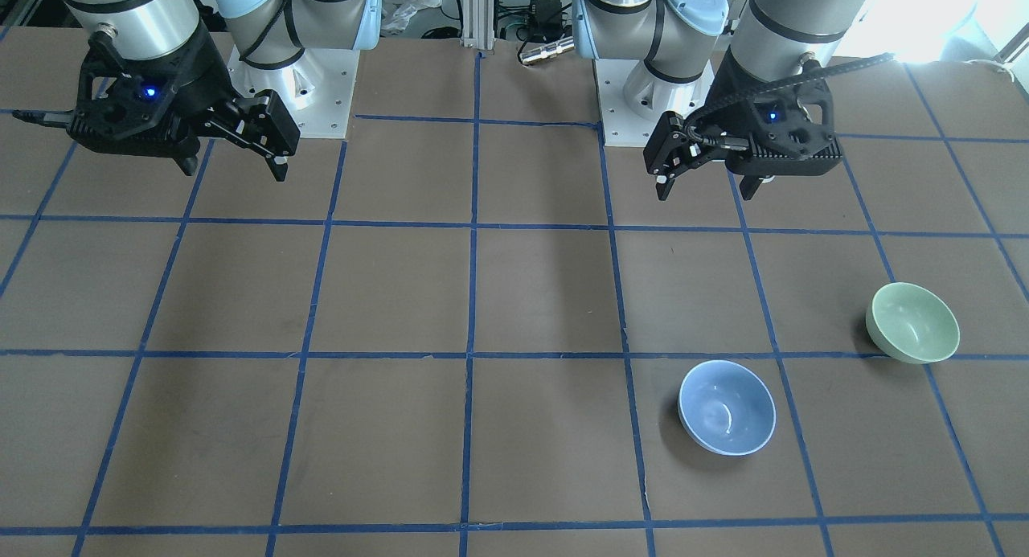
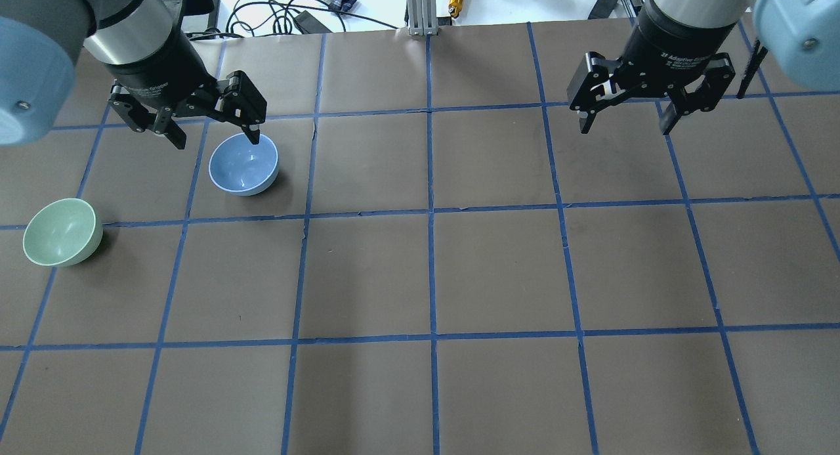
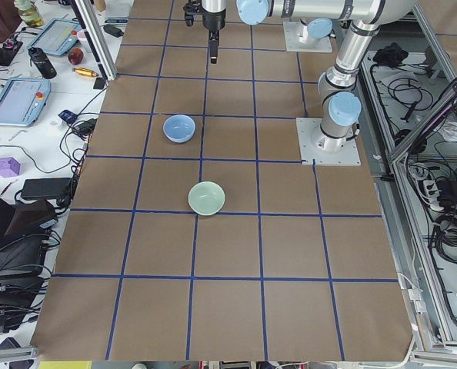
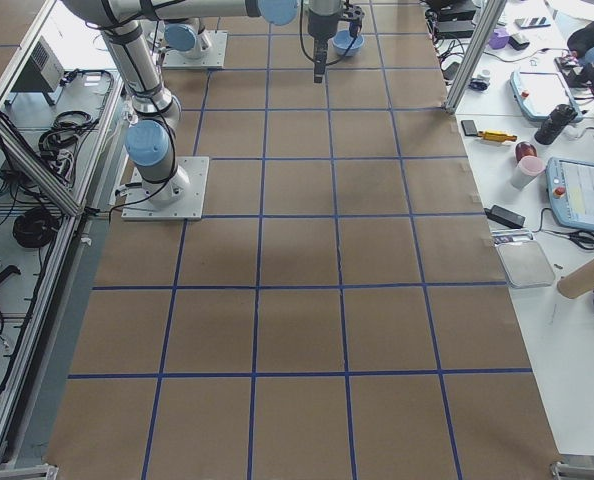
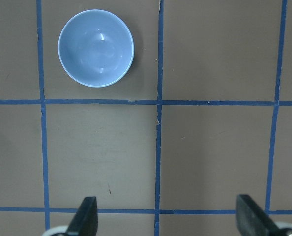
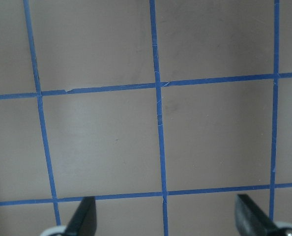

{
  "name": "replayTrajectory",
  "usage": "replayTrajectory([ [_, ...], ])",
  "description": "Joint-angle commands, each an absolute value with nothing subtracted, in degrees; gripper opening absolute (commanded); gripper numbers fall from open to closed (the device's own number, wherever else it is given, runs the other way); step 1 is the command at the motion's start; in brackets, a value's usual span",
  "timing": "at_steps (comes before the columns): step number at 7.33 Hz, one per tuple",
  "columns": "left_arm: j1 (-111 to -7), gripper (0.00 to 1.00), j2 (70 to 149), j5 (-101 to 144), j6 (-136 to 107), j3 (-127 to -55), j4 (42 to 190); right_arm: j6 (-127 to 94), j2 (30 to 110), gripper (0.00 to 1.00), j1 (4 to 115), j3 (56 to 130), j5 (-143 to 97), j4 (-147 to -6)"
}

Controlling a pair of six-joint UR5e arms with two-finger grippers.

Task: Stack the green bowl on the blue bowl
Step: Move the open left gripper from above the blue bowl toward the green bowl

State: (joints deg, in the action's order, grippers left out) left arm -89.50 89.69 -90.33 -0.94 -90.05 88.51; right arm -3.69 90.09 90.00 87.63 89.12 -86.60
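- While the left fingers (image 1: 663, 171) and right fingers (image 1: 276, 151) hang spread and empty, the green bowl (image 1: 915, 324) sits near the blue bowl (image 1: 727, 408), not touching it.
- Left fingers should pinch its slippery-looking rim gently.

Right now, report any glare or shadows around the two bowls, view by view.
Front-facing view: blown-out glare in the top right corner, away from the green bowl; overhead view: shadow on the right of the blue bowl; left wrist view: small highlights inside it, sharp focus.

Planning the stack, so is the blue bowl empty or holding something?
Empty: the blue bowl shows only its bare glossy inside from above.
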Motion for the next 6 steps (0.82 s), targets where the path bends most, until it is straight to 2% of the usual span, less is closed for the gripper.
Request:
replayTrajectory([
  [1, -89.56, 1.00, 89.74, -90.44, -0.97, -90.00, 88.51, -3.69, 90.09, 1.00, 90.00, 87.71, 89.12, -86.57],
  [6, -87.73, 1.00, 90.52, -90.53, -0.18, -89.56, 87.80, -3.69, 90.09, 1.00, 90.00, 87.63, 89.12, -86.57],
])
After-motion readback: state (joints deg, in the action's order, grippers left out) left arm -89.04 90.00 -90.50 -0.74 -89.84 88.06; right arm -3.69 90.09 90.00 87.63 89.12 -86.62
